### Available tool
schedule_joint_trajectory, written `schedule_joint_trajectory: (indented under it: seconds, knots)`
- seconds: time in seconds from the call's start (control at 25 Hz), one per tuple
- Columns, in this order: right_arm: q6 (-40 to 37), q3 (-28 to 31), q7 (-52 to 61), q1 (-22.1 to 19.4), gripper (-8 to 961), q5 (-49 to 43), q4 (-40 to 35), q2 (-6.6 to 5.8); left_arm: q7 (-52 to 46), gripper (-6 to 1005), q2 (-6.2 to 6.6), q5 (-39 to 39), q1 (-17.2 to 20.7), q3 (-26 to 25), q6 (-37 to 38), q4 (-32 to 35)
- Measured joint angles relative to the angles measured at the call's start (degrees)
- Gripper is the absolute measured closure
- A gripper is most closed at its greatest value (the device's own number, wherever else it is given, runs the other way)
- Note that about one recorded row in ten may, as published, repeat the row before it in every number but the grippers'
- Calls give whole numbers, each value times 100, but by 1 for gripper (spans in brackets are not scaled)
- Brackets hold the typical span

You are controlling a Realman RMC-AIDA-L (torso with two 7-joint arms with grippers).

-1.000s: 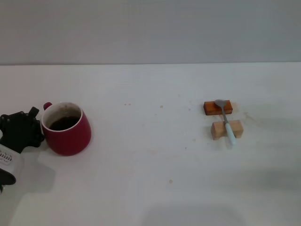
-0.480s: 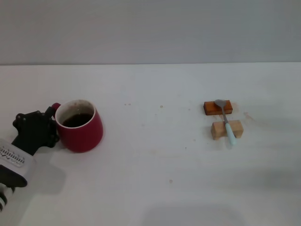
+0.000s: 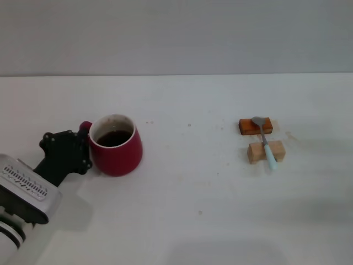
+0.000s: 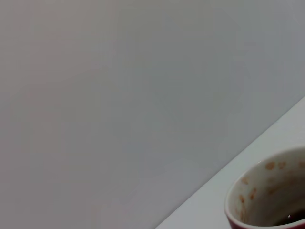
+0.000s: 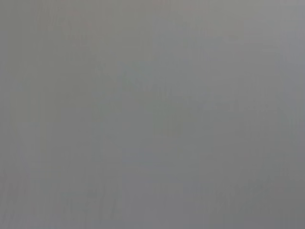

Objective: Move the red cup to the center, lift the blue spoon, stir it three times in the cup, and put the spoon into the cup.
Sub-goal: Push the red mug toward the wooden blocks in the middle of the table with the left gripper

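- Coffee-dark liquid sits in the red cup [image 3: 115, 145], which stands upright on the white desk [image 3: 182, 210], left of the middle and well apart from the spoon.
- Left pincer [image 3: 83, 150] sits at the cup's handle side, touching it — by the look of it shut and pushing against the handle, which makes sense for sliding a full mug without tipping it.
- Left wrist view catches only a part of the cup's stained pale inner rim [image 4: 267, 195] and the dark liquid; its own fingers are not shown.
- Blue spoon [image 3: 264, 141] lies across two wooden blocks [image 3: 265, 151], bowl on the darker far block, pale handle over the lighter near one — propped up, I judge, so fingers can get under the handle.
- Right pincer is out of sight; its wrist view shows plain grey only, so its state cannot be told.
- Step in hand, as I read it: bringing the cup to the centre, not yet reached; spoon untouched.
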Motion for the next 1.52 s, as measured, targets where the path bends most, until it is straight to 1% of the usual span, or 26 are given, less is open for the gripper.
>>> schedule_joint_trajectory:
  seconds: [0.4, 0.48, 0.56, 0.6, 1.52]
  knots:
    - [-22, 0, 0, 0, 230, 0, 0, 0, -26, 996, -9, 11, 3, 121, 7, -109]
    - [-24, 0, 0, 0, 230, 0, 0, 0, -36, 996, -15, 15, -2, 319, 7, -311]
    - [-26, 0, 0, 0, 230, 0, 3, 0, -28, 996, -15, 15, -7, 359, 7, -351]
    - [-27, 0, 0, 1, 230, 0, 4, 0, -21, 996, -19, 16, -32, 456, 7, -405]
    - [1, -9, 0, 65, 230, 0, 21, -9, -59, 996, -31, 13, -109, 934, -45, -787]
